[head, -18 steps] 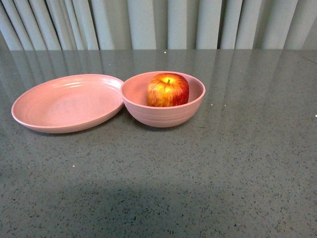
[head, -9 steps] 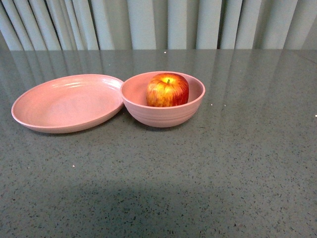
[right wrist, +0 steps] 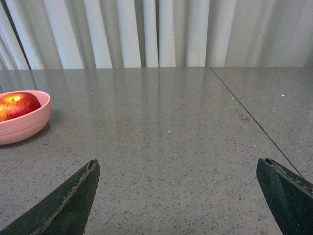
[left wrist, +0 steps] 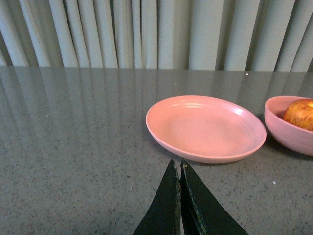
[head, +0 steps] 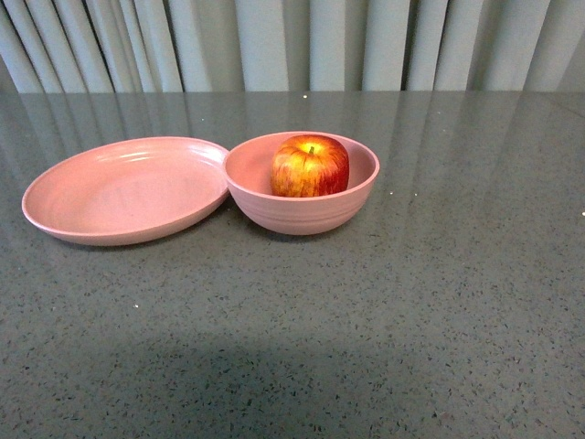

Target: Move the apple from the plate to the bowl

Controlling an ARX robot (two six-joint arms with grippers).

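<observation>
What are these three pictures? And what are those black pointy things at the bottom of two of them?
They come from a robot with two arms. One camera sits on its body and looks ahead. It shows a grey table with a shallow pink plate and a deeper pink bowl right beside it. A red and yellow apple sits in the bowl, and the plate has nothing on it.

The other two cameras ride on the robot's wrists. The black pointy things are its grippers, like pinching fingers. The left gripper is squeezed shut on nothing, near the plate. The right gripper is wide open, with the bowl off to one side. Neither holds anything. Pale curtains hang behind the table.
</observation>
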